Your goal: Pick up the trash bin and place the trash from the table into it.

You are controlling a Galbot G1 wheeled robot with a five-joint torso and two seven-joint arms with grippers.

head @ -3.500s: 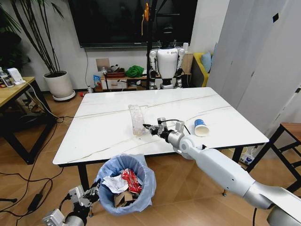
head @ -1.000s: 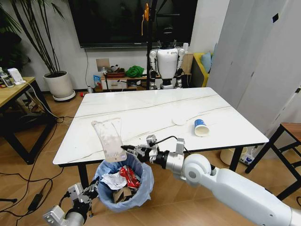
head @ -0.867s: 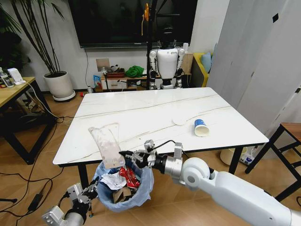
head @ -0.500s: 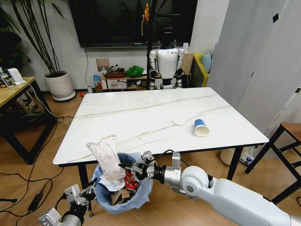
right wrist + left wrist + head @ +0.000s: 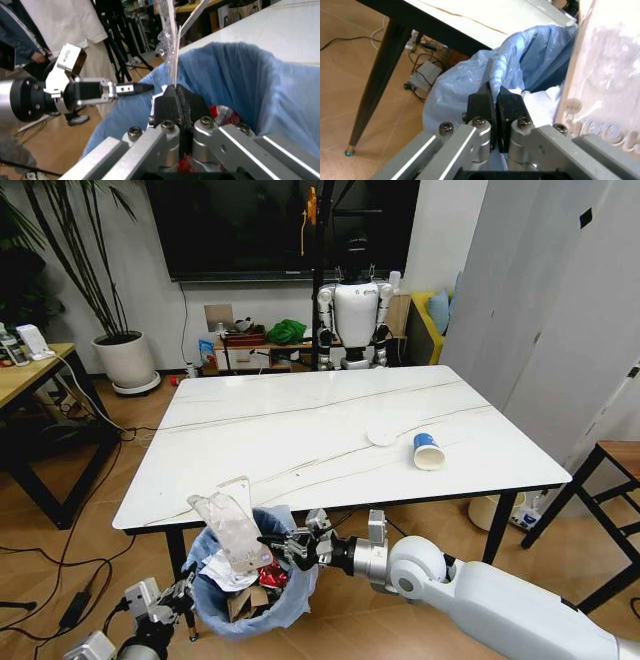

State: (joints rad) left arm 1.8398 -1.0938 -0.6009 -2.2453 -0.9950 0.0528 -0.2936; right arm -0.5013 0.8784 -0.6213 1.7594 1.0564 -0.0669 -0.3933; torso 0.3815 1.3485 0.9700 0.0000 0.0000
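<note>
Nearest the camera in the head view, the left gripper (image 5: pixel 186 593) is closed on the rim of the trash bin (image 5: pixel 290 605), which is held just below the near edge of the table (image 5: pixel 200 470). In the left wrist view, its fingertips (image 5: pixel 496 98) are seen pinching a fold of the light blue bag liner (image 5: pixel 465 93). The right gripper (image 5: pixel 268 543) is clamped on the lower edge of a clear plastic pack (image 5: pixel 232 525), which is held tilted over the bin's mouth. Inside the bin, crumpled white paper (image 5: pixel 222 572), a crushed red can (image 5: pixel 272 576) and torn brown cardboard (image 5: pixel 240 603) are seen. The right wrist view also shows the red can (image 5: pixel 221 112) deep inside the liner. Farther off on the table, a blue-and-white paper cup (image 5: pixel 427 452) lies on its side beside a small white disc (image 5: pixel 380 437).
</note>
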